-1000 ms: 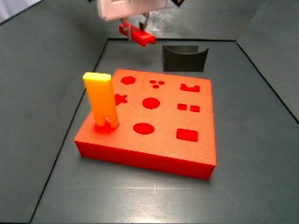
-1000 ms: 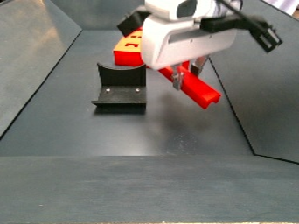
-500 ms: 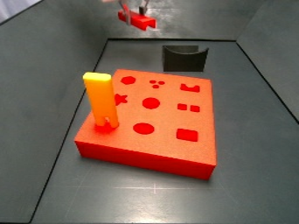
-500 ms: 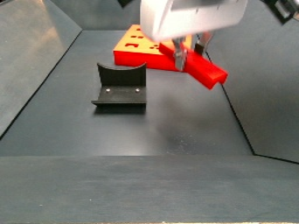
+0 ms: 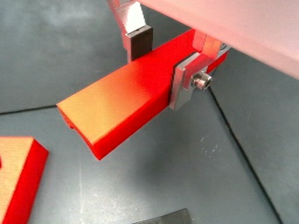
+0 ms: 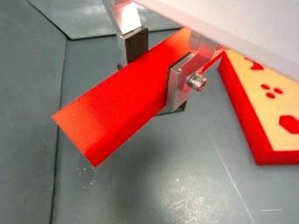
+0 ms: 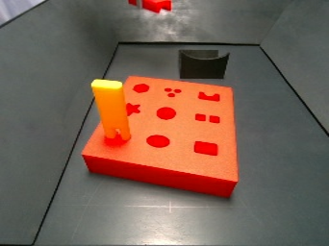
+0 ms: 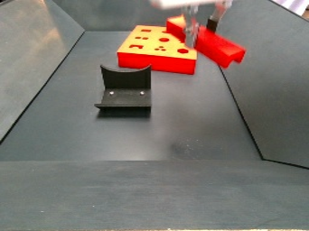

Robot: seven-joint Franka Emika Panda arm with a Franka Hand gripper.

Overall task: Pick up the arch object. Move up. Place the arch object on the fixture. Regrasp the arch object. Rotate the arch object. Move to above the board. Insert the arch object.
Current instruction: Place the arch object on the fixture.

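My gripper (image 5: 163,66) is shut on the arch object (image 5: 122,105), a long bright-red bar gripped across its width between the silver fingers (image 5: 184,80). Both wrist views show the bar (image 6: 117,114) jutting out past the gripper (image 6: 158,70), high above the dark floor. In a side view the bar (image 8: 221,45) hangs tilted below the fingers (image 8: 193,25), to the right of the board (image 8: 157,47). In a side view only the bar's tip (image 7: 156,5) shows at the top edge. The fixture (image 8: 125,90) stands on the floor, apart from the gripper.
The red-orange board (image 7: 167,125) has shaped holes and carries an upright yellow-topped orange peg (image 7: 110,108) near its left edge. The dark fixture (image 7: 202,64) stands behind it. Grey sloping walls (image 8: 36,63) enclose the floor. The board's edge shows in a wrist view (image 6: 268,105).
The gripper has risen with the bar held in it, going almost out of the top of a side view. The board, peg and fixture have not moved.
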